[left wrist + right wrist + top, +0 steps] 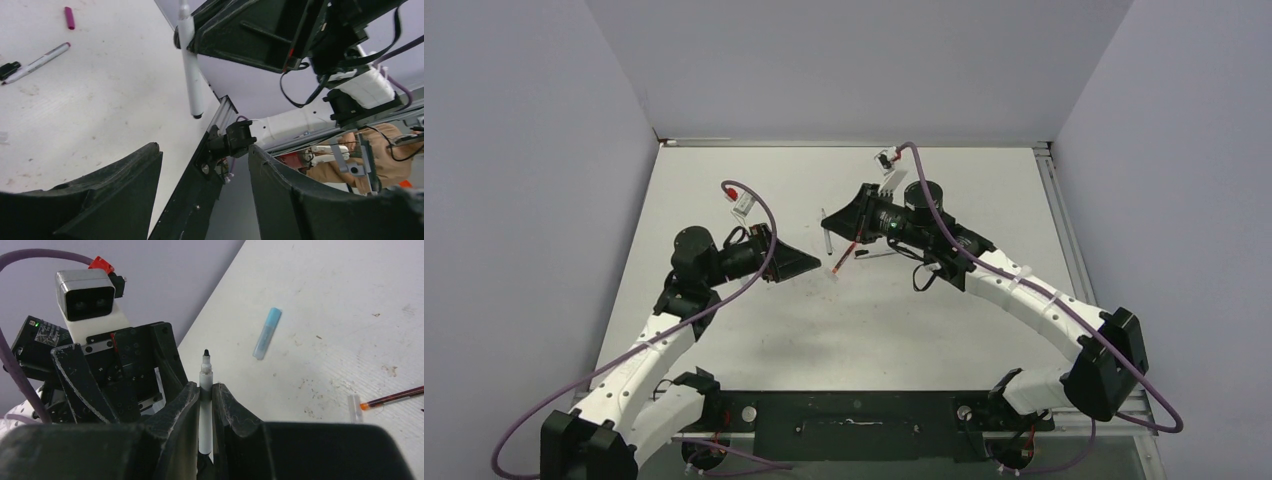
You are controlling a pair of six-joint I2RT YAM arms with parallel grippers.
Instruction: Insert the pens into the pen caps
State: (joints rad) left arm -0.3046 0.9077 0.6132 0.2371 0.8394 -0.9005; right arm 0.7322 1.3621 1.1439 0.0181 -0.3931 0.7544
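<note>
– Lavender walls [524, 150] on three sides, a scuffed white tabletop [754, 340] between them. Where are your grippers on it?

– Both hover near the middle of the tabletop, facing each other, close but apart. My right gripper [205, 391] is clamped on the white pen [205, 375] by its barrel (fingers snug on both sides). The black nib pokes out past my fingertips.

– And the left?

– My left gripper [204, 150] stands wide, with nothing between its fingers [115, 185]. The white pen hangs ahead of it, outside the gap.

– Any caps?

– One light-blue cap [267, 333] lies flat on the tabletop, toward the edge where a wall begins, well apart from the pen I hold. A magenta cap [69, 17] lies elsewhere, near a loose white-barrelled pen [37, 62].

– The red pen?

– My wrist camera shows the red pen [395, 397] lying flat by the middle of the tabletop. A short clear tube [354, 408] sits just beside its orange tip. Whether they touch I cannot tell.
</note>
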